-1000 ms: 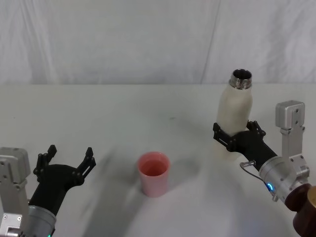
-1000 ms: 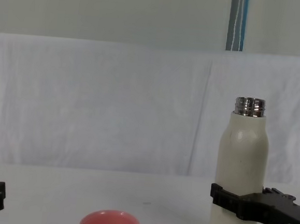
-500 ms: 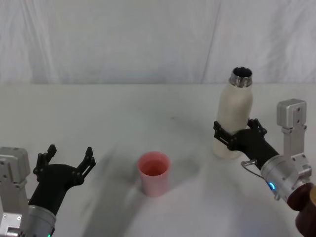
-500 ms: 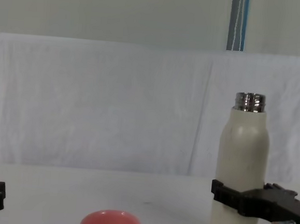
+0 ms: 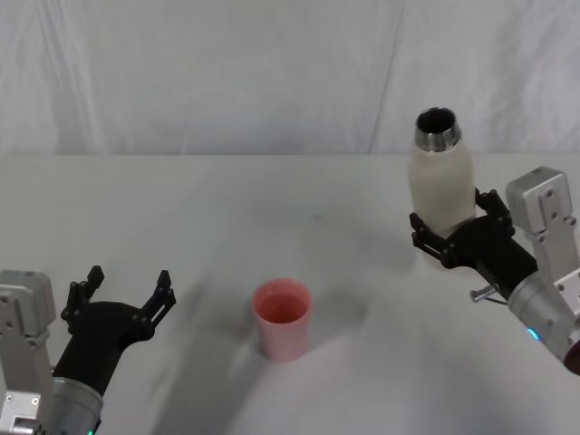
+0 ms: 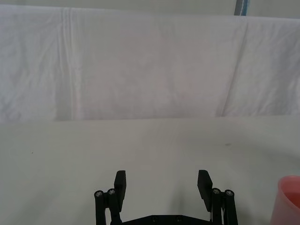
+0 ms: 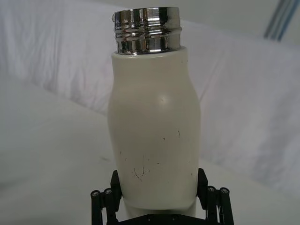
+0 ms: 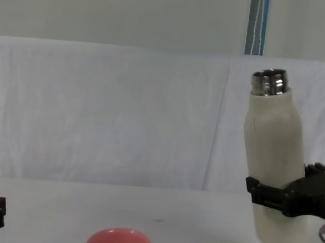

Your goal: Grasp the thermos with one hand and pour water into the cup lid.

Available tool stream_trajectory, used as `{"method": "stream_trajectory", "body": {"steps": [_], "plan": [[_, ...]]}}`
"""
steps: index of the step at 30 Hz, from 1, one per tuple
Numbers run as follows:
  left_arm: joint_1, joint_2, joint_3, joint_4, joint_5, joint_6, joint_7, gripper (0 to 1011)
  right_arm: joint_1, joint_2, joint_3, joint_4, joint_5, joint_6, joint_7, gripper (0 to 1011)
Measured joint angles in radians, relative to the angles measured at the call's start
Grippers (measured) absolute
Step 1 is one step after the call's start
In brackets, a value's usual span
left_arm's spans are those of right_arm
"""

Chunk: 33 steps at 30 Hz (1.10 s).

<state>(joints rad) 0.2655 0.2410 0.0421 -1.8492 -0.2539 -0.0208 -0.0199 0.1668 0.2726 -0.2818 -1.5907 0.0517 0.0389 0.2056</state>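
At 3 o'clock over the white counter, the thermos hangs clear of the surface; the chest view shows its base above the counter, with a faint shadow beneath. It is tilted slightly, the open steel neck leaning toward the robot's left. The body is cream-white and matte, with small scuffs visible in the right wrist view. No cap is fitted; the mouth is open and dark inside.

The right pincer is clenched on the thermos, its black jaws bearing on either side of the lower body. The right wrist view confirms one jaw pressed to each flank of the bottle. The silver forearm runs back toward 4 o'clock.

At 8 o'clock, the left pincer sits idle, low over the counter, jaws spread wide and grasping nothing. The left wrist view shows the two flat fingers well apart, with bare counter between them.

At 6 o'clock, near the middle of the counter, the cup lid stands upright, pink, mouth up. It is well apart from the thermos and from both pincers, lying between them. Its rim shows at the lower edge of the chest view. Whether it holds any water cannot be told.

A white cloth backdrop closes the far side at 12 o'clock.
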Motion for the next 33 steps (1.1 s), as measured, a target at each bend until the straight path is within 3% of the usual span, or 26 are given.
{"method": "stream_trajectory", "body": {"steps": [6, 8, 10, 13, 15, 17, 20, 28, 33], "plan": [[0.0, 0.0, 0.0, 0.0, 0.0, 0.0, 0.0, 1001, -0.018, 0.051, -0.025, -0.066, -0.123, 0.005, -0.016, 957], [0.0, 0.0, 0.0, 0.0, 0.0, 0.0, 0.0, 1001, -0.029, 0.077, -0.044, -0.099, -0.207, 0.005, -0.034, 957], [0.0, 0.0, 0.0, 0.0, 0.0, 0.0, 0.0, 1001, -0.031, 0.082, -0.048, -0.105, -0.223, 0.004, -0.037, 957], [0.0, 0.0, 0.0, 0.0, 0.0, 0.0, 0.0, 1001, -0.042, 0.103, -0.07, -0.128, -0.309, 0.003, -0.053, 957], [0.0, 0.0, 0.0, 0.0, 0.0, 0.0, 0.0, 1001, -0.045, 0.108, -0.078, -0.133, -0.337, 0.001, -0.056, 957], [0.0, 0.0, 0.0, 0.0, 0.0, 0.0, 0.0, 1001, -0.049, 0.118, -0.099, -0.139, -0.401, -0.004, -0.064, 957], [0.0, 0.0, 0.0, 0.0, 0.0, 0.0, 0.0, 1001, -0.05, 0.122, -0.108, -0.139, -0.431, -0.007, -0.069, 957], [0.0, 0.0, 0.0, 0.0, 0.0, 0.0, 0.0, 1001, -0.037, 0.137, -0.18, -0.119, -0.634, -0.013, -0.1, 957], [0.0, 0.0, 0.0, 0.0, 0.0, 0.0, 0.0, 1001, -0.028, 0.137, -0.207, -0.098, -0.714, -0.016, -0.113, 957]]}}
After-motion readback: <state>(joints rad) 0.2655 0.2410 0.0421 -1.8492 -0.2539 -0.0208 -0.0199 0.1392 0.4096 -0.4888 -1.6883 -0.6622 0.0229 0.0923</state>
